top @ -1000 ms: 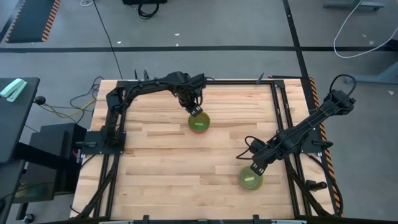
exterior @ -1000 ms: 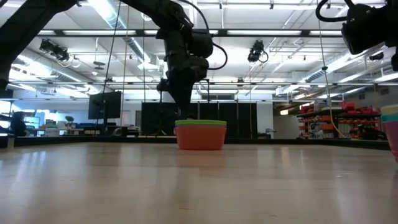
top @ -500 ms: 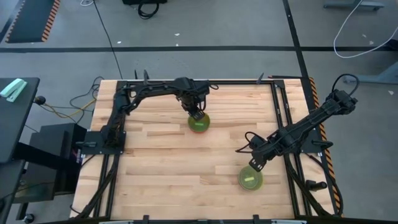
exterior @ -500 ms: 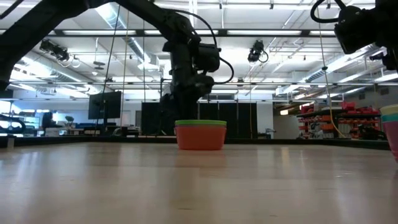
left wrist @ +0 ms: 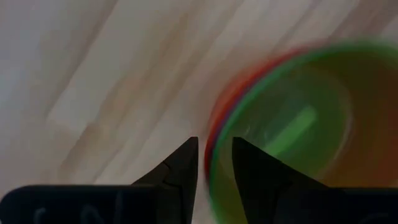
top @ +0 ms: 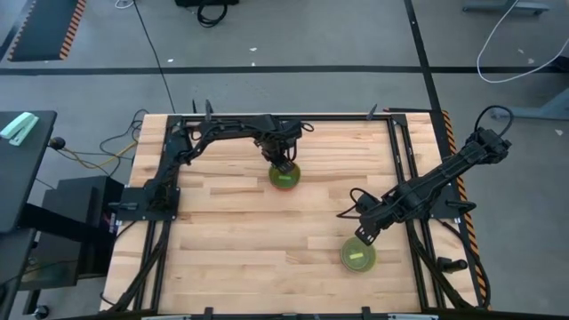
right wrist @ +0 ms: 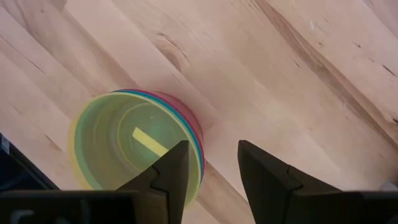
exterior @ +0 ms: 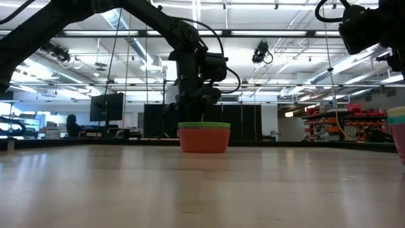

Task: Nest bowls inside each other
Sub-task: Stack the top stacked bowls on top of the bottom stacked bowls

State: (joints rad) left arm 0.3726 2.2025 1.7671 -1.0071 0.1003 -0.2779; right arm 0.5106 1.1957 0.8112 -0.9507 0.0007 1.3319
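Note:
Two bowl stacks stand on their bases on the wooden table. A green bowl nested in an orange one is near the far middle. My left gripper stands steeply over its far rim. A yellow bowl nested in blue and pink ones sits near the right front. My right gripper is open and hovers just above that stack's far side, touching nothing. No single purple bowl shows. My left gripper is part open around the far rim of the green-and-orange stack, one finger inside the green bowl and one outside the orange wall. It comes from above, pointing down. The stack stands upright on the table.
Black frame rails run along the table's left, far and right edges. Bare wood lies between and in front of the two stacks. Beyond the table, the low view shows a hall with shelves and monitors.
My left arm has swung its wrist toward the table's right and stands more upright, its fingertips staying at the green-and-orange stack's far rim. My right gripper has barely moved. Both stacks have stayed in place.

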